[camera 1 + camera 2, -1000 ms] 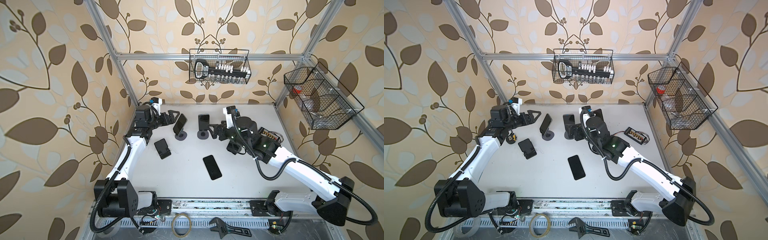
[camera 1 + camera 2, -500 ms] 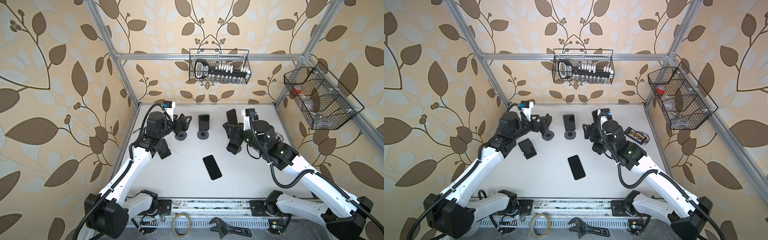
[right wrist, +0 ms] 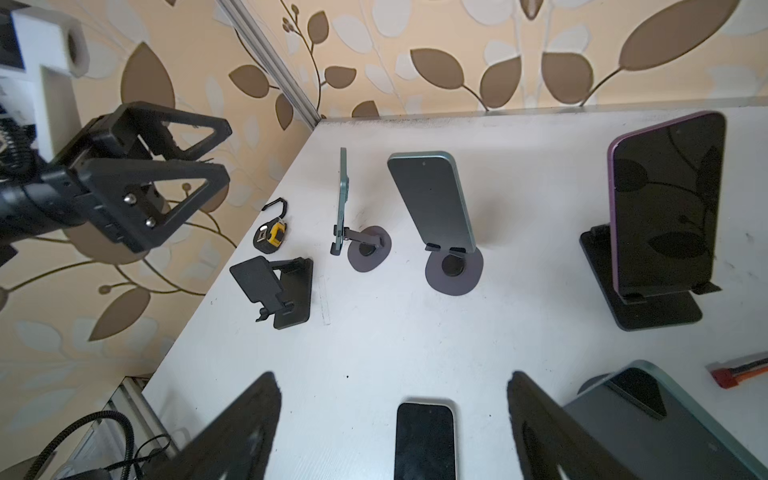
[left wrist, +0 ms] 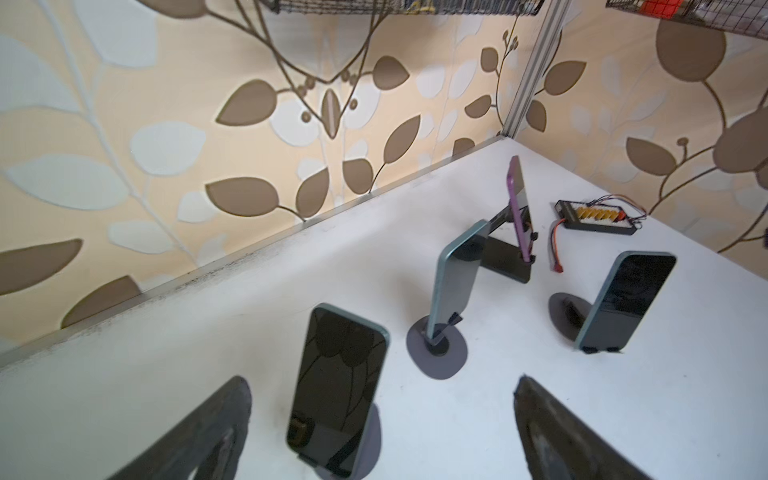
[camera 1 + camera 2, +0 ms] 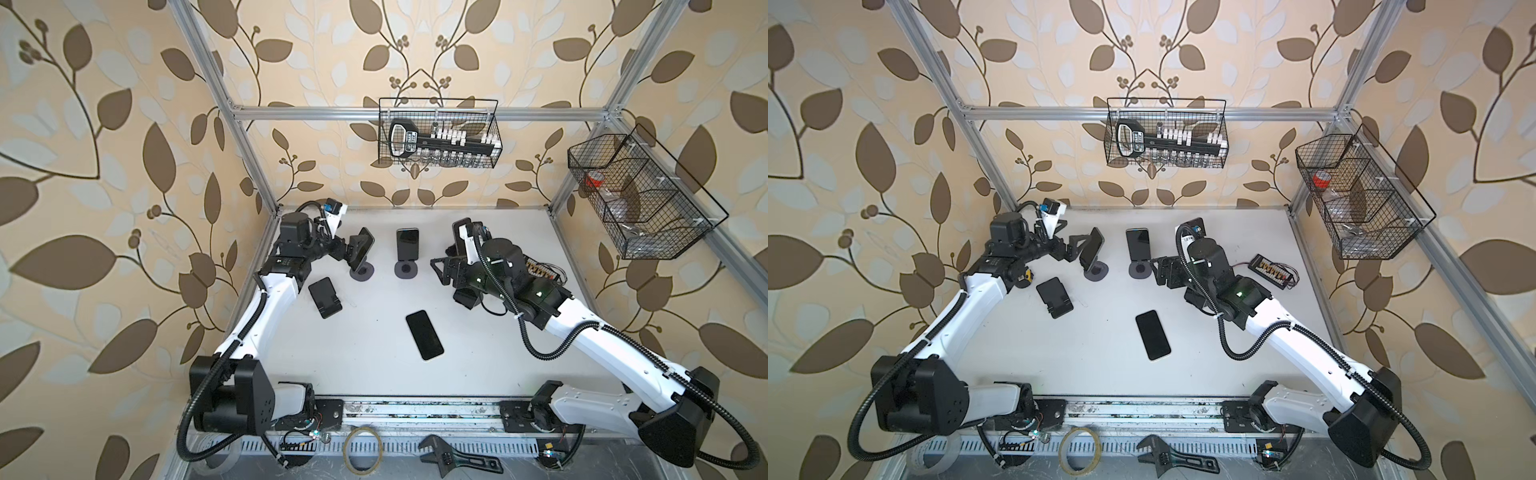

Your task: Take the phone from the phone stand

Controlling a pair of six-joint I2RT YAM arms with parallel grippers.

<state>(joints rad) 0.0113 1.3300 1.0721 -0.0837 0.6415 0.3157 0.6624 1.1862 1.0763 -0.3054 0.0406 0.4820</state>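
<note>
The left gripper (image 3: 226, 150) is holding its two matte black, triangular fingers (image 4: 208, 432) spread wide. The phone (image 4: 338, 386) is standing in the gap between them with white table showing on either side, so nothing is being pinched. That phone, a slim slab with a glossy dark screen and a teal rim, is leaning back on the phone stand (image 5: 361, 272). The stand's flat, rounded grey base is sitting on the smooth, lightly scuffed white table (image 5: 374, 374) toward the far left corner. Just beside it a second phone (image 5: 407, 243), also dark-screened, is resting on a second stand (image 5: 406, 269) with a like grey disc. Further right a purple-edged phone (image 3: 665, 199) is sitting upright on a black angular stand (image 3: 640, 309). An empty black stand (image 5: 1054, 297) and a flat phone (image 5: 1153, 334), glossy face up, are lying nearer the middle of the table.

The right gripper (image 3: 392, 382) is likewise showing its blunt black fingers (image 3: 540, 432) apart, gripping nothing, with the flat phone's rounded end lying on the table below the gap.

Set against a second ago, every phone is resting where it was, the task's one at the same tilt on its stand. The left wrist is sitting further back toward the left wall than half a second ago. The right gripper is standing a little further from the second stand than a second ago
</note>
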